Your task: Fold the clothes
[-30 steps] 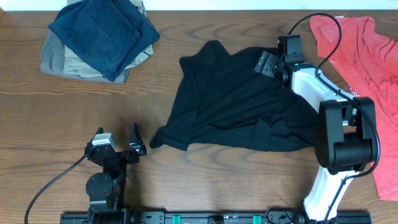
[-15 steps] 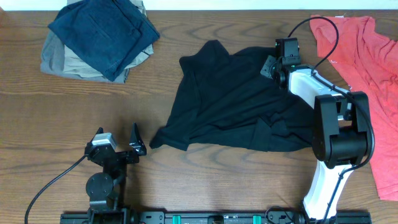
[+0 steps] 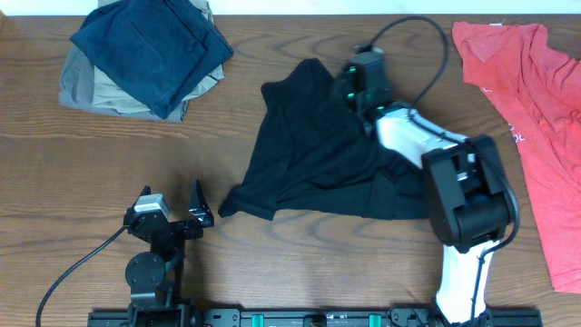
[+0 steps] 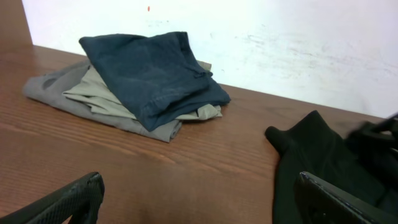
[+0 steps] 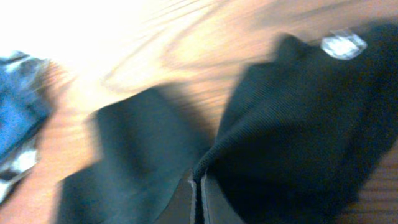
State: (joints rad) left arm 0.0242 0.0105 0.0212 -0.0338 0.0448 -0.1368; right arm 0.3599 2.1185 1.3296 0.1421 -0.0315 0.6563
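A crumpled black shirt [image 3: 304, 168] lies in the middle of the table. My right gripper [image 3: 352, 89] is over its upper part, shut on a fold of the shirt's edge [image 5: 298, 124]. In the right wrist view the fingertips [image 5: 198, 182] pinch the cloth tight, and the picture is blurred by motion. My left gripper [image 3: 172, 202] rests near the front left of the table. It is open, with bare wood between its fingers [image 4: 74, 199], and the black shirt [image 4: 317, 155] lies to its right.
A folded stack with a navy garment on top of tan and grey ones [image 3: 150, 50] sits at the back left [image 4: 149, 74]. A red shirt [image 3: 536, 100] lies spread along the right edge. A white wall runs behind the table.
My right gripper has closed on the black shirt's upper right edge and swung left with it, drawing that side over the shirt. The left arm has not moved.
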